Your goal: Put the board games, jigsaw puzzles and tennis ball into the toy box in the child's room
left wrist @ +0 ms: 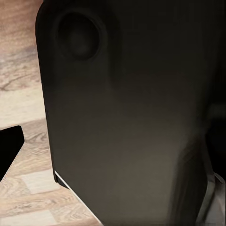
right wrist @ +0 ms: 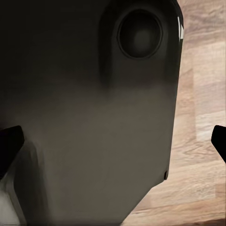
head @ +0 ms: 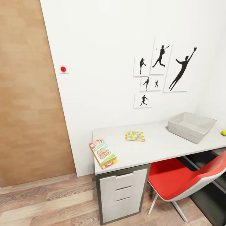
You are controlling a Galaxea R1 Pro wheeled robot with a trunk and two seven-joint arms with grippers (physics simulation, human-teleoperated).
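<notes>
Both sets of jaws face a dark robot body panel (left wrist: 132,117) close up, wood-plank floor (right wrist: 202,94) beyond it. Dark fingertips (right wrist: 10,146) show wide apart in the right wrist view, so those jaws stand open; the left cannot be told. Far from either, on the table (head: 157,147), lie the Skip-Bo box (head: 103,153), a jigsaw puzzle (head: 135,136), the empty toy box (head: 191,126) and, beside it, the tennis ball (head: 223,132)

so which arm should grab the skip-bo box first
Probably left: the Skip-Bo box overhangs the table's left front corner, the left arm's side, while the toy box sits far right. Both arms are tucked by the robot's body, so the base must close in first.
</notes>
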